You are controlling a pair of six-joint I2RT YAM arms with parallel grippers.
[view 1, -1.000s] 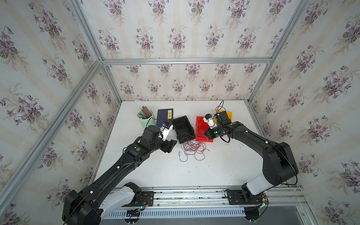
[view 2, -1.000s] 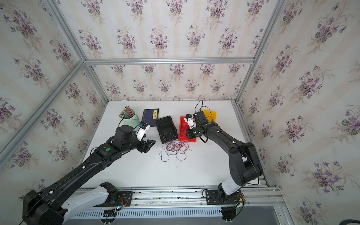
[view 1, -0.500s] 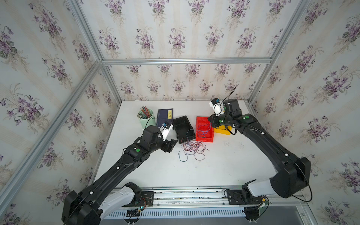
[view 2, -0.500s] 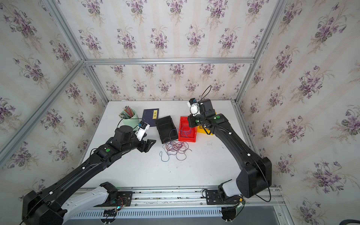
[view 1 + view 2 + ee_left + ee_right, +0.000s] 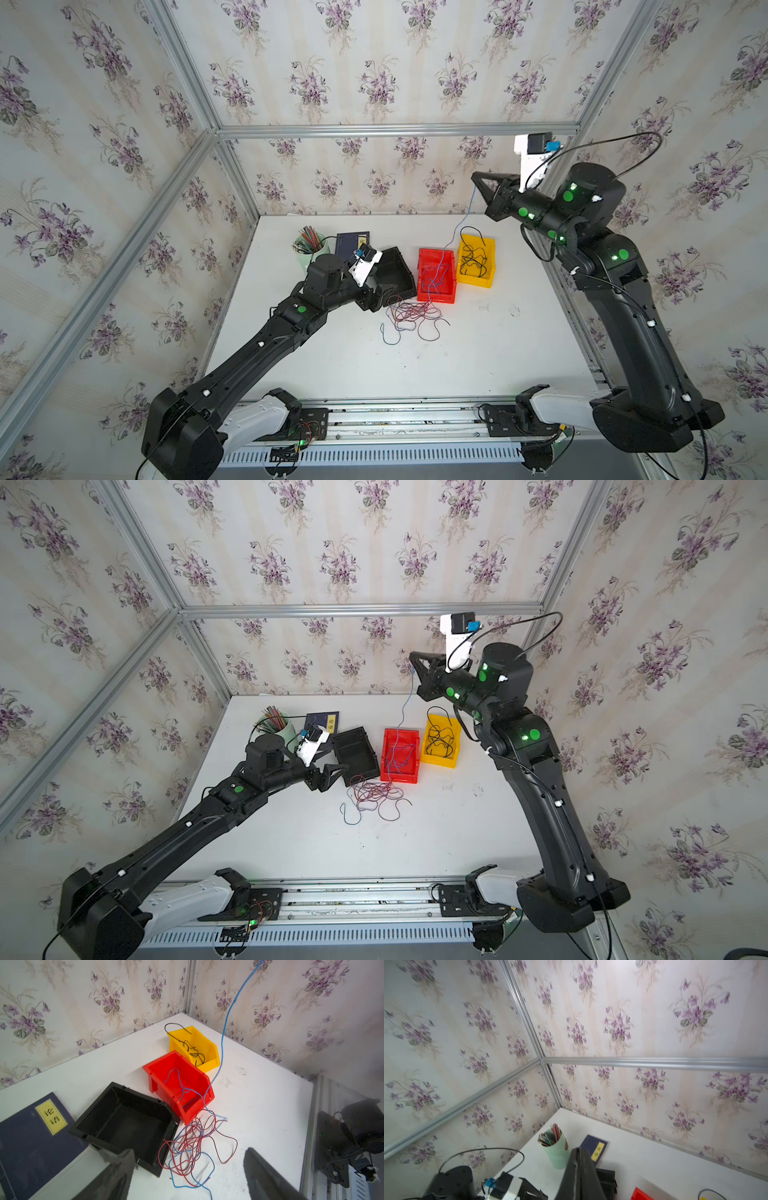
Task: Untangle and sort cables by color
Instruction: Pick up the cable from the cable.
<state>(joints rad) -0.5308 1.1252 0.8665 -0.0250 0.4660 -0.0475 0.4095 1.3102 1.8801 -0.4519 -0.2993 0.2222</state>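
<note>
Nearest, at the bottom of both top views, the black left arm (image 5: pixel 257 353) and black right arm (image 5: pixel 636 332) rise from the near edge of the white tabletop (image 5: pixel 415 374). Just below the middle of the frame lies a loose tangle of thin curly red and blue cables (image 5: pixel 409 318) (image 5: pixel 374 798), flat on the table, with a few loops trailing toward the lower edge. In the left wrist view it fills the lower middle (image 5: pixel 191 1142). The left gripper (image 5: pixel 332 778) hangs just left of that tangle, by the near corner of a black bin. Its fingers (image 5: pixel 116 1172) are spread wide with nothing between them. Right behind the tangle, three open plastic bins stand in a row across the centre. The black plastic bin (image 5: pixel 355 750), leftmost and turned askew, shows a bare dark floor in the left wrist view. The red plastic bin (image 5: pixel 436 298) next to it holds a few kinked, looped blue strands (image 5: pixel 434 276). The yellow plastic bin (image 5: pixel 476 282), just beside the red one on its right, holds black cables (image 5: pixel 471 262), one loop arching over its far rim. Further back, left of centre, a pale green cup (image 5: pixel 286 734) full of coloured pencils (image 5: pixel 274 720) stands next to a dark blue book with a yellow label (image 5: pixel 320 723). Farthest and highest, at the upper right before the back wall, the right gripper (image 5: pixel 477 178) is clenched on the top end of one thin blue cable (image 5: pixel 464 216). That cable hangs almost straight, crosses the red bin's near rim and ends in the tangle on the table.
</note>
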